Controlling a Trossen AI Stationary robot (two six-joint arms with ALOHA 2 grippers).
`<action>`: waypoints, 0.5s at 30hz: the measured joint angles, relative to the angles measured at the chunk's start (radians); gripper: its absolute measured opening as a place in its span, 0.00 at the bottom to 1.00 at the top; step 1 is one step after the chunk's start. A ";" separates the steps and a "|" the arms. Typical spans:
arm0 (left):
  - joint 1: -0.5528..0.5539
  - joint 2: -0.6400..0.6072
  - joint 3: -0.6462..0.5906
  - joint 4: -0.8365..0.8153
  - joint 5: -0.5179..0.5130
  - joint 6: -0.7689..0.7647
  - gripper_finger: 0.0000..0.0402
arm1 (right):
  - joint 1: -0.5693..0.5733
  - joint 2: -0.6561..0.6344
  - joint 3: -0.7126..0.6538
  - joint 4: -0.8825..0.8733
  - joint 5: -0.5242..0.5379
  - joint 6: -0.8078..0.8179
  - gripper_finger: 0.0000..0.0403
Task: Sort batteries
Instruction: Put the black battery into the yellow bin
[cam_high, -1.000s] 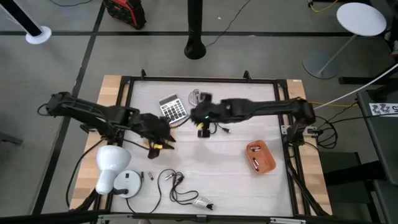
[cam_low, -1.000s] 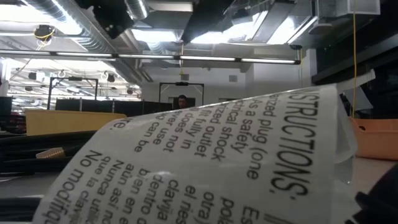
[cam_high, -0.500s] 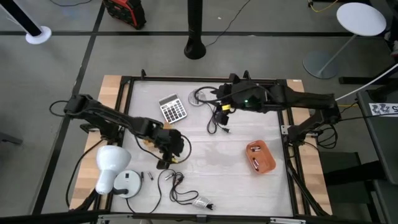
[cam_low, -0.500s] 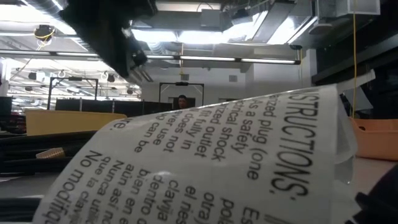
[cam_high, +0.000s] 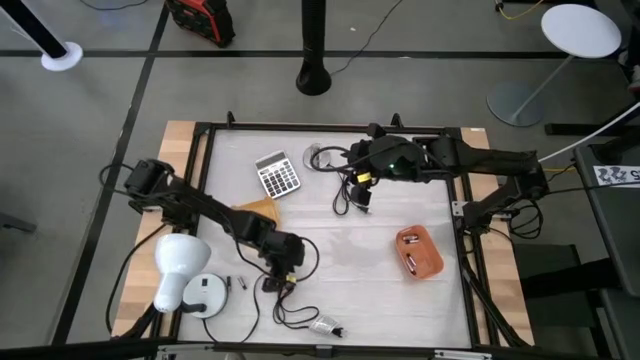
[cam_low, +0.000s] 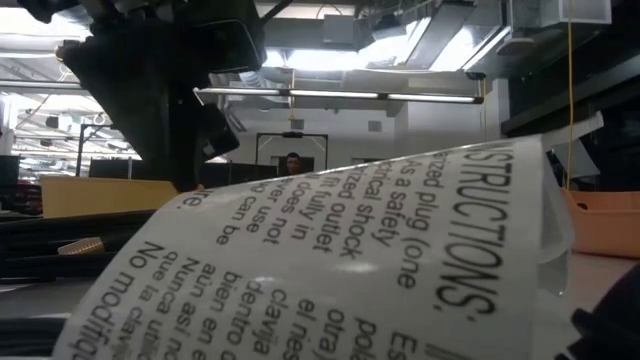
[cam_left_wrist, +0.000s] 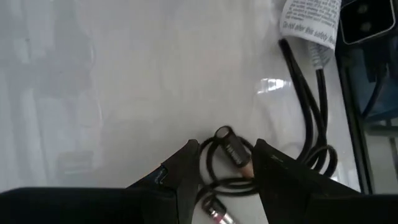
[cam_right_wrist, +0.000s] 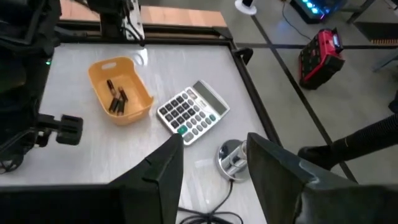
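My left gripper (cam_high: 283, 272) (cam_left_wrist: 226, 147) is low over a coiled black cable (cam_high: 292, 303) near the table's front, open. A short dark battery (cam_left_wrist: 231, 147) with a metallic end lies between its fingertips on the cable loop. A silvery one (cam_left_wrist: 217, 215) lies closer to the wrist. Two more batteries (cam_high: 235, 285) lie on the table to the left. Others lie in the orange tray (cam_high: 420, 252) and in a tan bin (cam_right_wrist: 118, 93). My right gripper (cam_high: 356, 172) (cam_right_wrist: 214, 140) hangs open and empty, high over the far side.
A calculator (cam_high: 278, 174) and a silver disc (cam_high: 318, 156) lie at the far side, beside a second black cable (cam_high: 350, 195). A white lamp-like object (cam_high: 178, 265) and a white round piece (cam_high: 205, 295) sit at the near left. A printed label (cam_low: 340, 260) fills the low view.
My left gripper has come down and toward the table's near edge, tipping further downward, and now stands over the coiled cable. My right gripper has risen and drawn back toward the far edge. Both have stayed open.
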 joint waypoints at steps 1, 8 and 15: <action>-0.004 0.006 0.000 0.012 0.001 -0.020 0.34 | 0.000 0.000 -0.001 -0.008 0.000 0.000 0.42; -0.017 0.027 0.000 0.052 0.000 -0.109 0.34 | 0.000 0.000 0.000 -0.032 -0.001 0.000 0.42; -0.032 0.062 0.001 0.097 -0.001 -0.201 0.34 | 0.000 0.000 0.000 -0.059 -0.010 0.001 0.42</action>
